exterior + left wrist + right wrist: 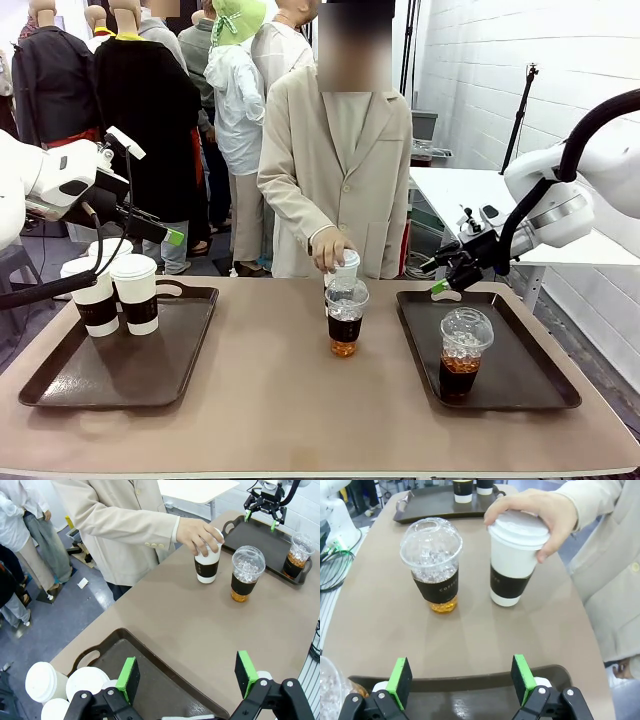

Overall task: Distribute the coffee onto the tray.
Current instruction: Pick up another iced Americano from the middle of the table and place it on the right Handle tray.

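Wide open and empty, the right tool point(461, 677) hung over the tray point(470, 686) rim; just ahead on the desk point(380, 630) stood an iced coffee point(434, 565) and (under a person's hand point(530, 510)) a paper cup point(510, 567). The left tool point(186, 675) gaped empty too.

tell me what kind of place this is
Probably a robot test or demo hall, not a café: a white robot arm at a table with serving trays and coffee cups, and a white brick wall behind.
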`<action>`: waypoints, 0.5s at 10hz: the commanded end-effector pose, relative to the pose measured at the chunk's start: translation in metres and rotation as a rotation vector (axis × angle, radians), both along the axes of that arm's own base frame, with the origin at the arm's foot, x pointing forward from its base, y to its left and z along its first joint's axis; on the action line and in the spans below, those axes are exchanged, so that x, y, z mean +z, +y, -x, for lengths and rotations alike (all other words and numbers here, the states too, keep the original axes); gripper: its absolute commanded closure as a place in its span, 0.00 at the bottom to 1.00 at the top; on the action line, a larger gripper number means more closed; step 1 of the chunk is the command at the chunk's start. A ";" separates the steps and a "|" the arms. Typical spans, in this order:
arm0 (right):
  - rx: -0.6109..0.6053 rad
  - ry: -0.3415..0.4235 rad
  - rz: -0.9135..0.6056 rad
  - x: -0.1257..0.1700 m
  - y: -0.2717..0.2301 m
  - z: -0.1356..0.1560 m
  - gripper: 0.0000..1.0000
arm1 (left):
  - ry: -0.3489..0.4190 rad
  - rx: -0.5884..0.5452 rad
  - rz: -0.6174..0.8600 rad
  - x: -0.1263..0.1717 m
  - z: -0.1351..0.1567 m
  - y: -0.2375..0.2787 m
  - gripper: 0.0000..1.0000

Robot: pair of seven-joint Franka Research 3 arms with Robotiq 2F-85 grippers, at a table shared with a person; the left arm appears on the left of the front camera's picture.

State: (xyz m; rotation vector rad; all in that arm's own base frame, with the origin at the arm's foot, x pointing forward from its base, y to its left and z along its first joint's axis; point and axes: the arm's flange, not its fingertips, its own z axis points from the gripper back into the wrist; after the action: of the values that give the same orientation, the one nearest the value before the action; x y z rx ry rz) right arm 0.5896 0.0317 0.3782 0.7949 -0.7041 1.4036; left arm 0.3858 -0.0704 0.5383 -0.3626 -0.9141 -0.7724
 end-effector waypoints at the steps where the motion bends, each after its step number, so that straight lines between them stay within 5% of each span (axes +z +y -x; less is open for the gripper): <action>1: 0.045 0.005 0.002 -0.009 0.011 -0.008 0.00 | 0.007 -0.003 0.000 0.000 0.000 0.002 0.00; 5: -0.010 -0.013 0.017 0.006 -0.009 -0.001 0.00 | 0.007 -0.003 0.000 0.000 0.000 0.002 0.00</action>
State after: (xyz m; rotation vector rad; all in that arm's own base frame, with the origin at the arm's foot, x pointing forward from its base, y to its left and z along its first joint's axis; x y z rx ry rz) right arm 0.5945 0.0322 0.3764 0.7950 -0.7039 1.4060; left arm 0.3858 -0.0703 0.5383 -0.3626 -0.9141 -0.7723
